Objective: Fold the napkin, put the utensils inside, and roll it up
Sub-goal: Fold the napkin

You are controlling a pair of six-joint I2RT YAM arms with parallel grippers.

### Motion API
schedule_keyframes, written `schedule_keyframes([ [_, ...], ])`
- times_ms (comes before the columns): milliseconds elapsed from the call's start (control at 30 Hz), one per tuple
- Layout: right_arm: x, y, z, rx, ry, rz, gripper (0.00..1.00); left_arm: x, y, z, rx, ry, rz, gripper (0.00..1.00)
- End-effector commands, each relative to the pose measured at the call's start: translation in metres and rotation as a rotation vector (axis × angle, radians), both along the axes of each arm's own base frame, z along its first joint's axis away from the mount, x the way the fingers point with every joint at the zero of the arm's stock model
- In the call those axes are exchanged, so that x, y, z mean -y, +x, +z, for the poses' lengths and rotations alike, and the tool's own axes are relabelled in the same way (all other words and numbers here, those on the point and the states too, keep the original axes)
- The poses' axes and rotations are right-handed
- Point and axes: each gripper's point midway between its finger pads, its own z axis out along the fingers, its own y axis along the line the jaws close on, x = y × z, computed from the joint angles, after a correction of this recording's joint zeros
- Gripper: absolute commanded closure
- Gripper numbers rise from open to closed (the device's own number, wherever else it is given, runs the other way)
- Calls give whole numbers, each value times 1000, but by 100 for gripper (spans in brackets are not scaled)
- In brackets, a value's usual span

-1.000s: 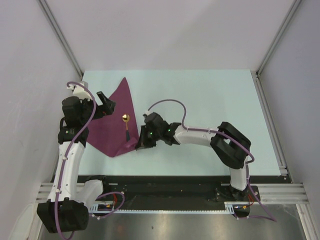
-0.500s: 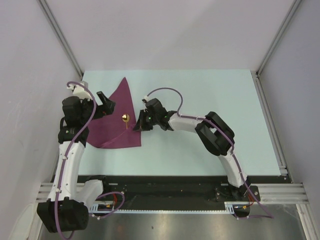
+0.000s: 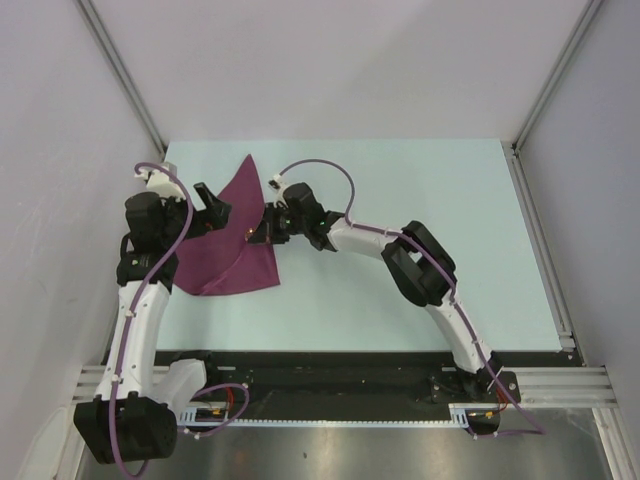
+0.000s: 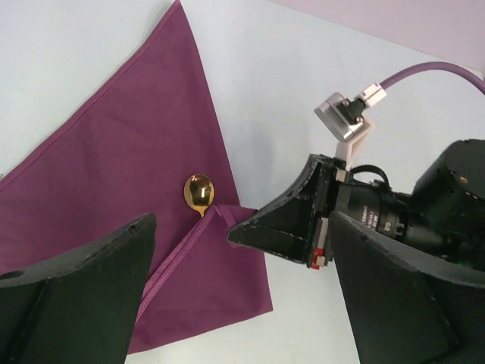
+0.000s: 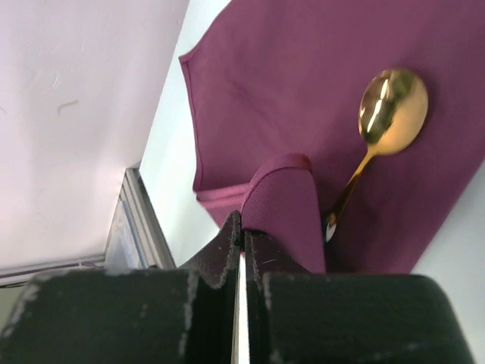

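Note:
The magenta napkin (image 3: 222,262) lies folded at the table's left side, also seen in the left wrist view (image 4: 114,174). My right gripper (image 3: 260,235) is shut on a napkin corner (image 5: 284,197), which is lifted and doubled back over the cloth. The gold spoon (image 5: 390,106) rests on the napkin with its bowl (image 4: 199,192) uncovered. The pulled-over flap hides most of its handle. My left gripper (image 3: 212,212) hovers open over the napkin's left part, with nothing between its fingers (image 4: 76,303).
The pale teal table (image 3: 430,200) stretches to the right of the napkin. A metal frame rail (image 3: 125,80) and grey wall stand close on the left. The right arm's purple cable (image 3: 330,175) arcs above the table.
My right gripper has moved up and to the left, dragging the napkin's near corner over the spoon's handle and folding the cloth. The left arm has stayed still and open.

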Motion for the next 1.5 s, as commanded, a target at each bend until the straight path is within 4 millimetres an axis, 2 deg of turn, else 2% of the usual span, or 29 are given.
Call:
schedule_keyframes([
  [0, -6, 31, -5, 70, 4, -11, 100, 1, 2, 0, 8, 13, -11, 0],
  [67, -5, 37, -20, 63, -17, -14, 100, 2, 2, 1, 9, 11, -13, 0],
  [133, -6, 45, -19, 68, -5, -12, 100, 3, 2, 0, 8, 10, -16, 0],
  [167, -7, 46, -29, 61, -12, -8, 100, 3, 2, 1, 9, 9, -15, 0],
  [233, -9, 53, -26, 69, 1, -5, 100, 2, 2, -1, 4, 8, -15, 0],
  [300, -10, 56, -33, 62, 1, -1, 100, 2, 2, 0, 6, 8, -15, 0],
  [333, -12, 59, -28, 71, 12, 2, 100, 3, 2, -1, 4, 8, -17, 0],
  [467, -14, 60, -28, 75, 26, 17, 100, 3, 2, -1, 4, 8, -17, 0],
  [667, -21, 51, -22, 84, 67, 71, 100, 3, 3, -1, 3, 7, -17, 0],
  [933, -26, 52, -27, 81, 83, 88, 100, 3, 2, -2, 1, 6, -18, 0],
  [1000, -27, 54, -34, 72, 81, 89, 100, 3, 2, -1, 4, 7, -18, 0],
  [1033, -29, 56, -28, 80, 94, 95, 100, 3, 3, -1, 3, 7, -18, 0],
  [1100, -31, 57, -31, 76, 91, 97, 100, 4, 2, 0, 4, 7, -20, 0],
  [1233, -27, 67, -31, 81, 86, 53, 100, 2, 3, -2, -2, 9, -13, 0],
  [1367, -22, 70, -36, 67, 78, 34, 100, 2, 3, -3, -3, 9, -15, 0],
  [1467, -17, 70, -31, 68, 89, 27, 97, 3, 3, -3, -3, 8, -17, 0],
])
